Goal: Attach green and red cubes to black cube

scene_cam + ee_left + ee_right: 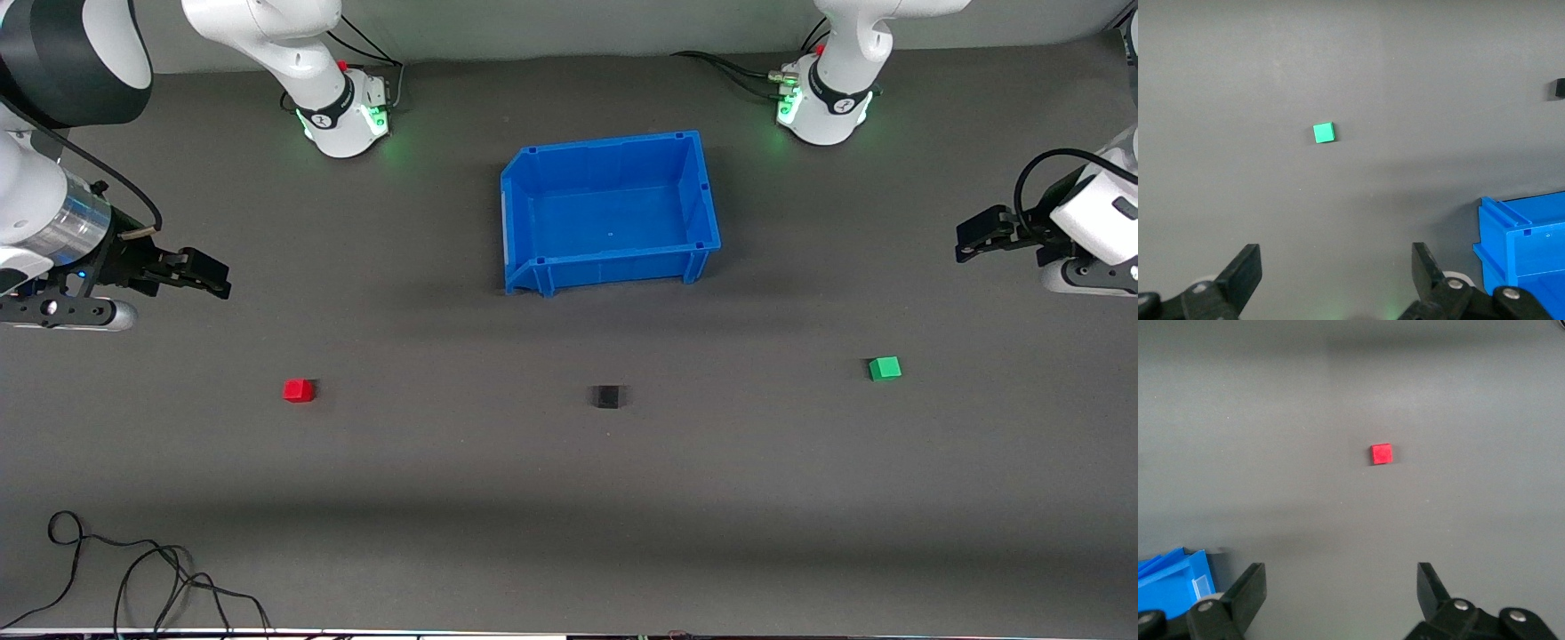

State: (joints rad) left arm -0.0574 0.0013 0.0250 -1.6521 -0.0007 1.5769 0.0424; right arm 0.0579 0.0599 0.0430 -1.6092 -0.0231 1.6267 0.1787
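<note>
The black cube [607,396] sits on the grey mat near the middle, nearer to the front camera than the blue bin; it also shows at the edge of the left wrist view [1559,88]. The green cube [885,368] lies toward the left arm's end and shows in the left wrist view [1324,133]. The red cube [299,390] lies toward the right arm's end and shows in the right wrist view [1381,454]. My left gripper [969,241] hangs open and empty above the mat at its end. My right gripper [209,276] hangs open and empty at its end.
An empty blue bin [702,191] stands at the middle of the table between the two bases; its corner shows in the left wrist view [1511,233] and in the right wrist view [1171,577]. Loose black cables [133,569] lie at the mat's near edge.
</note>
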